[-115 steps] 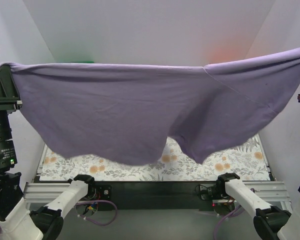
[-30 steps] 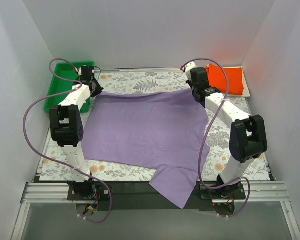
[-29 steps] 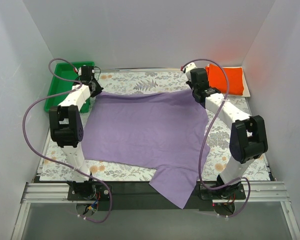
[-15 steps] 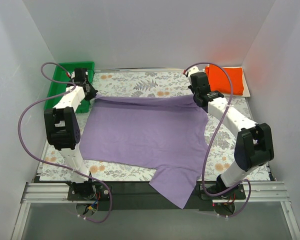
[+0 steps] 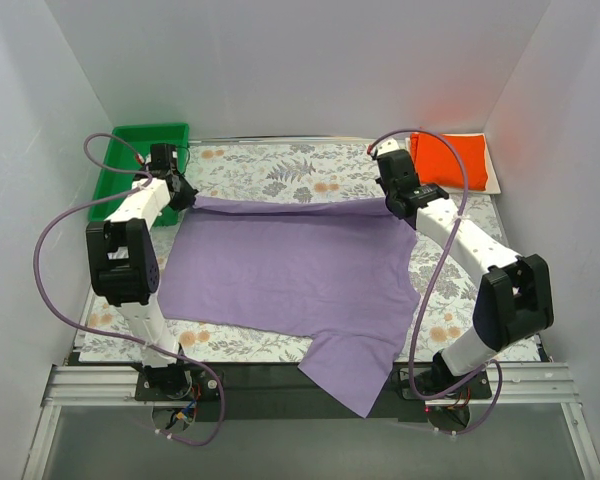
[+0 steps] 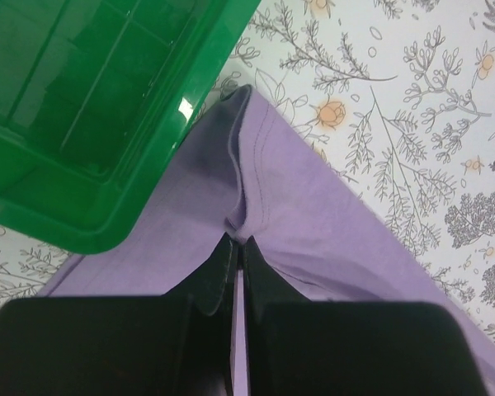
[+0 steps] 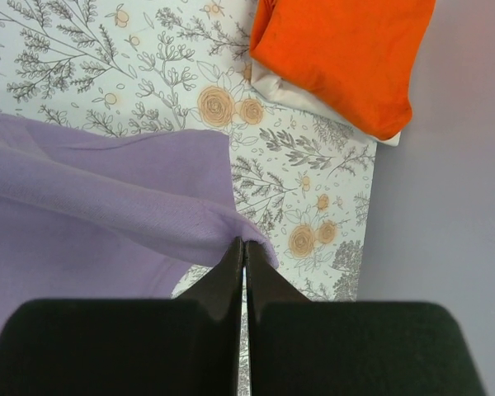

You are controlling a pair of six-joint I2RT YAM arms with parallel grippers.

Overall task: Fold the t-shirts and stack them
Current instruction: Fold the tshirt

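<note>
The left gripper is clenched on the far left corner of the lavender t-shirt, and the right gripper is clenched on its far right corner. A few seconds ago that far hem was held high above the counter. It is now lower and stretched taut between the two grippers, and in the last second it has come a little toward the near edge. The spreading looks done and the first fold seems to be starting.

The rest of the shirt lies flat across the middle of the counter, with one flap hanging over the near edge, right of centre.

The left gripper is just beside the green tray in the far left corner. The right gripper is near the folded orange t-shirt, which lies on a whitish t-shirt in the far right corner. Bare counter shows along the far edge and the right edge, and the way toward the near edge looks open.
</note>
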